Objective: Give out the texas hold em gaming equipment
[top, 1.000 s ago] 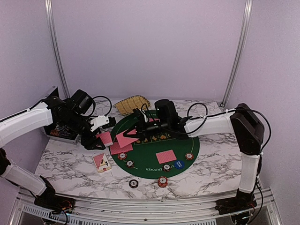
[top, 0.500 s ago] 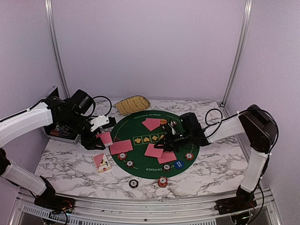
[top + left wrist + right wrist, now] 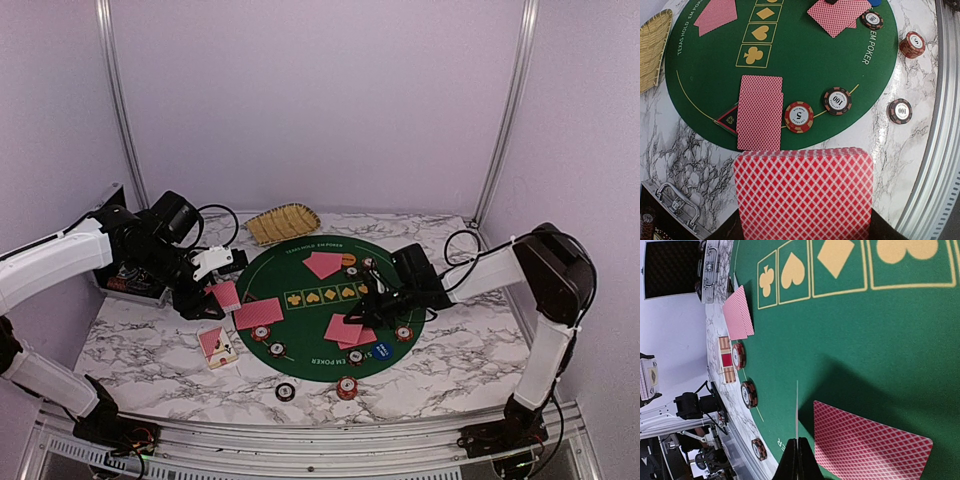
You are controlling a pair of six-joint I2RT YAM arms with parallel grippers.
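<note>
The right gripper (image 3: pixel 365 312) is pinched tight on a single red-backed card (image 3: pixel 796 410), which its wrist camera sees edge-on as a thin pale line rising from the closed fingertips. It hangs over the near-right part of the green poker mat (image 3: pixel 305 325), just above the dealt card (image 3: pixel 870 445) already lying face-down there. The left gripper (image 3: pixel 205 297), just off the mat's left edge, is clamped on the deck (image 3: pixel 805 195) and holds it level. To finish this deal well, I'd say the card should be tipped flat and brought low before the fingers part, so it settles beside or partly over its partner rather than sliding onto the striped chips (image 3: pixel 355 357) or the blue button (image 3: pixel 380 350) along the mat's near edge. The left pair (image 3: pixel 258 313) and the far pair (image 3: pixel 323 264) are already down, and a loose black chip and a stack of red ones sit off the mat near the front edge of the marble table (image 3: pixel 150 350). A second ago the right arm was stretched across to the deck; since then it has swung back with the new card, while the left arm has not budged.
</note>
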